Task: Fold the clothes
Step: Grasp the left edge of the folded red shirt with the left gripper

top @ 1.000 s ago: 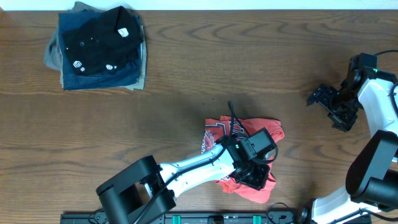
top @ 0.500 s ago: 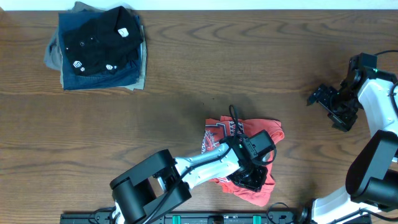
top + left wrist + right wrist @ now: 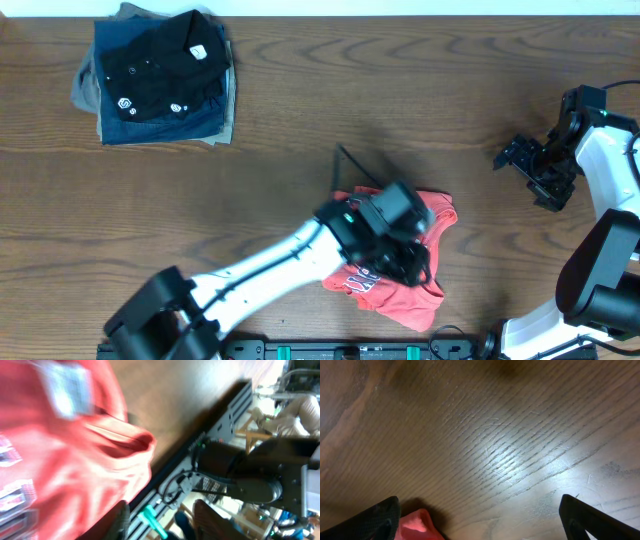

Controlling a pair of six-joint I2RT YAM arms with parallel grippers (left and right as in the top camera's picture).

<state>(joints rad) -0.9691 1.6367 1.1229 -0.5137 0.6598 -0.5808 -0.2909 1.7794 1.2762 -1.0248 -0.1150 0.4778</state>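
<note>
Since blur smears left fingers, grasp on T-shirt unclear, right fingers spread wide

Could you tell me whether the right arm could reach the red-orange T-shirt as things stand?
Probably yes: the right gripper sits open over bare table right of the red-orange T-shirt, with nothing between it and the shirt's right edge. The left arm covers the shirt's middle, though.

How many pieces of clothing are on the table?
4 visible: the red-orange T-shirt near the front edge, plus a black shirt, a blue garment and a khaki garment stacked in the far left corner. More may hide underneath.
</note>
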